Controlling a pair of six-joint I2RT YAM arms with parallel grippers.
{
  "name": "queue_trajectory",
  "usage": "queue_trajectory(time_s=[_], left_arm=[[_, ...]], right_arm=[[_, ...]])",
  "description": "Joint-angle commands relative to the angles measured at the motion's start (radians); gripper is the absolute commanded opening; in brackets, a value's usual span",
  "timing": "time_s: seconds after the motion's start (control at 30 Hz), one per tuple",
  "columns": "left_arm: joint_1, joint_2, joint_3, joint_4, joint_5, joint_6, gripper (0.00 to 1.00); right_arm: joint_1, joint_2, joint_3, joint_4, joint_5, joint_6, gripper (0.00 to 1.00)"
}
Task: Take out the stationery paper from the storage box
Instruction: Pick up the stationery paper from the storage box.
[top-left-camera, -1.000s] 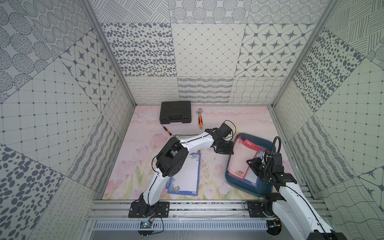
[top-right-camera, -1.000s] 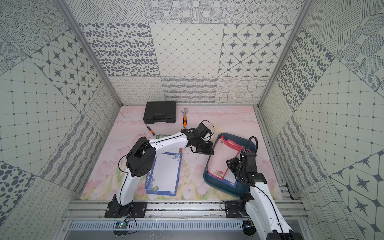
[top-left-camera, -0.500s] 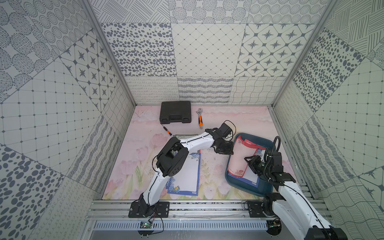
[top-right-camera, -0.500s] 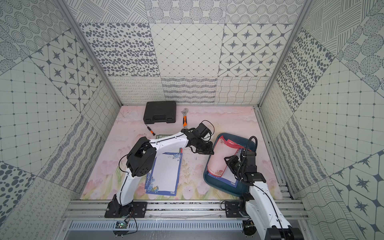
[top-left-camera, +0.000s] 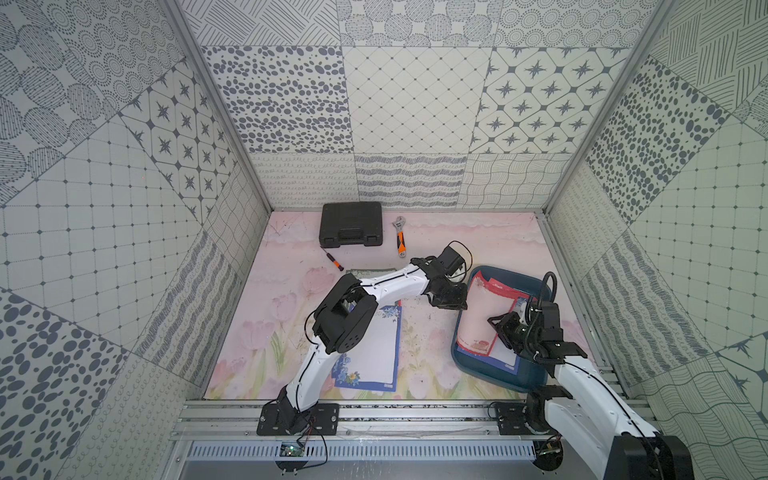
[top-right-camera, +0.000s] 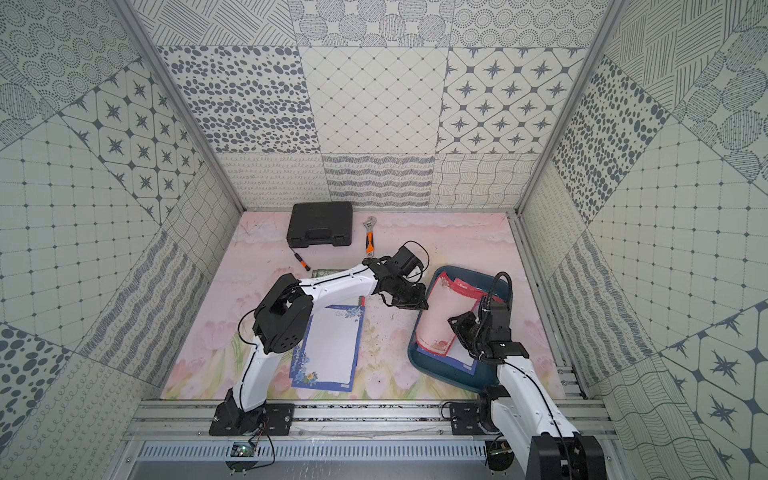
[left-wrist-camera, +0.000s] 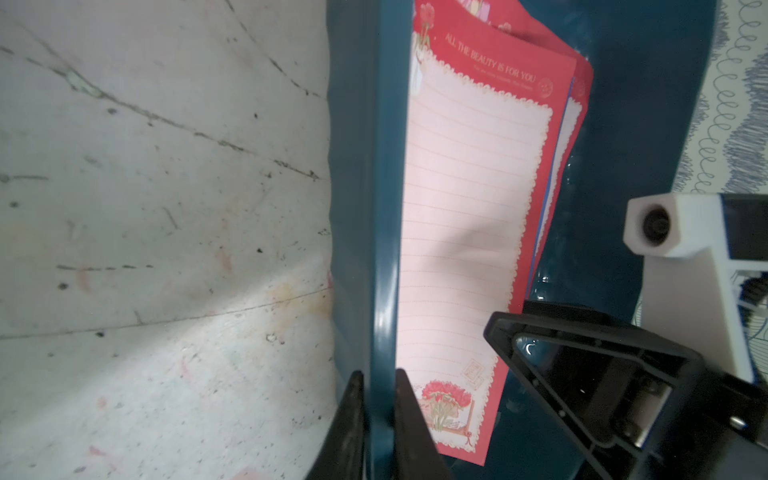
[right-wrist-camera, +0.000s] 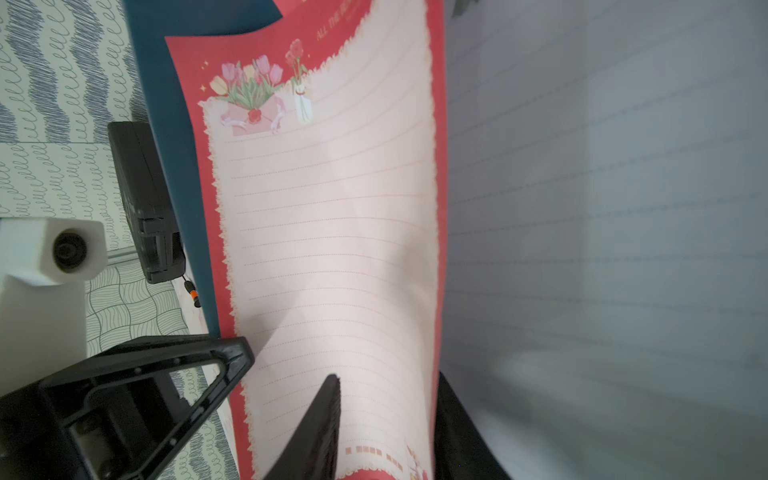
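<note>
At the right front of the tabletop (top-left-camera: 478, 241) we find the storage box (top-left-camera: 490, 372), the stationery paper (top-left-camera: 478, 320) inside it, its top sheet curled up against the box's left wall. The left hand (left-wrist-camera: 378, 386) straddles that wall, one finger outside, one inside. The right hand (top-left-camera: 498, 326) stands in the box, a finger on either side of the raised sheet. Left of the box, loose sheets (top-left-camera: 370, 349) lie flat under the left arm. At the back sits the tool case (top-left-camera: 351, 224), the wrench (top-left-camera: 400, 239) just to its right and the screwdriver (top-left-camera: 332, 262) just before it.
</note>
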Motion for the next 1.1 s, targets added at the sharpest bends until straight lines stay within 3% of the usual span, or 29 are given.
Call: queue_trajectory(time_s=[0.0, 0.5, 0.83, 1.07], left_arm=[[-0.011, 0.008, 0.003, -0.042, 0.001, -0.011, 0.18], [-0.011, -0.012, 0.019, -0.047, -0.009, 0.0, 0.25], [-0.01, -0.043, 0.024, -0.033, -0.015, 0.03, 0.35], [-0.01, -0.099, 0.016, -0.003, -0.036, 0.071, 0.41]], right_arm=[[-0.004, 0.029, 0.019, 0.026, -0.005, -0.015, 0.35], [-0.004, -0.018, 0.064, -0.069, 0.027, -0.056, 0.13], [-0.004, -0.104, 0.136, -0.235, 0.077, -0.117, 0.0], [-0.004, -0.134, 0.196, -0.31, 0.074, -0.161, 0.0]])
